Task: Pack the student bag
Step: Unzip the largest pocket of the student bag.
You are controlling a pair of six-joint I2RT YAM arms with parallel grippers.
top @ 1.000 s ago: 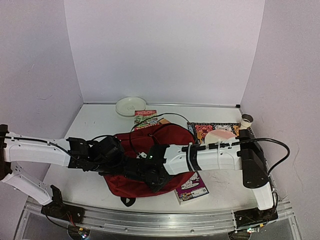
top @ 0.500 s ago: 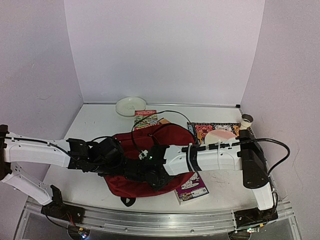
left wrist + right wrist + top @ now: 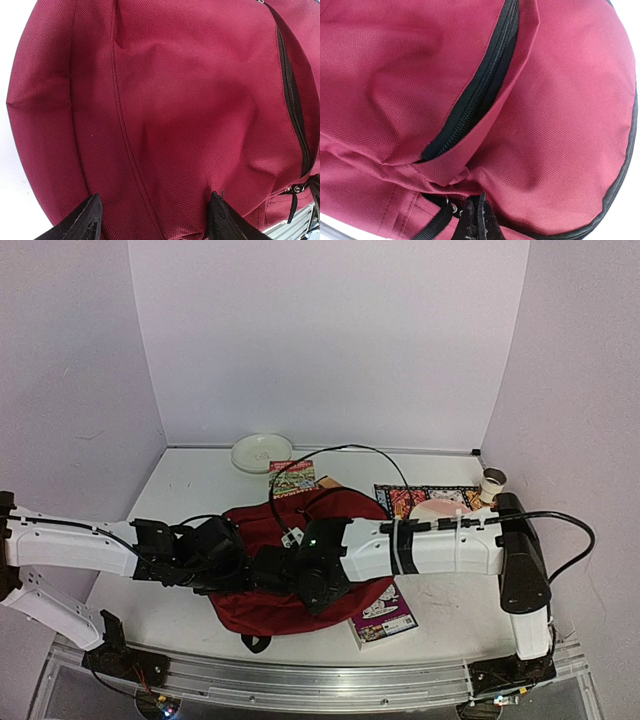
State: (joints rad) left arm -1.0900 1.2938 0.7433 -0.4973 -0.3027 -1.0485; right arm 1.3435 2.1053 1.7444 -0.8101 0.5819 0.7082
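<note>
1. While both arms lean in over the middle of the table, the student bag lies flat beneath them near the front edge. Its dark red cloth is slack and its zip gapes only a little.
2. The right gripper is clenched tight at the low end of that zip, next to a small metal pull and a black strap. I cannot tell whether it has the pull, the strap or only a fold of cloth.
3. The left gripper is released. Its fingers stand apart on the bag's rounded side with cloth bulging between them, pressing rather than pinching as far as I can see.
4. My first worry is that the right claw may have caught only cloth. A tug would then lift or drag the whole bag and the zip would not run.
5. Nothing firmly pins the bag, so the soft fabric could bunch at the slider and jam it.
6. A purple book lies just beside the bag's near right edge, and a dragged bag could shove it toward the front rail.
7. Another book waits behind the bag. As the opening stands, I judge it too narrow to take a book without snagging.
</note>
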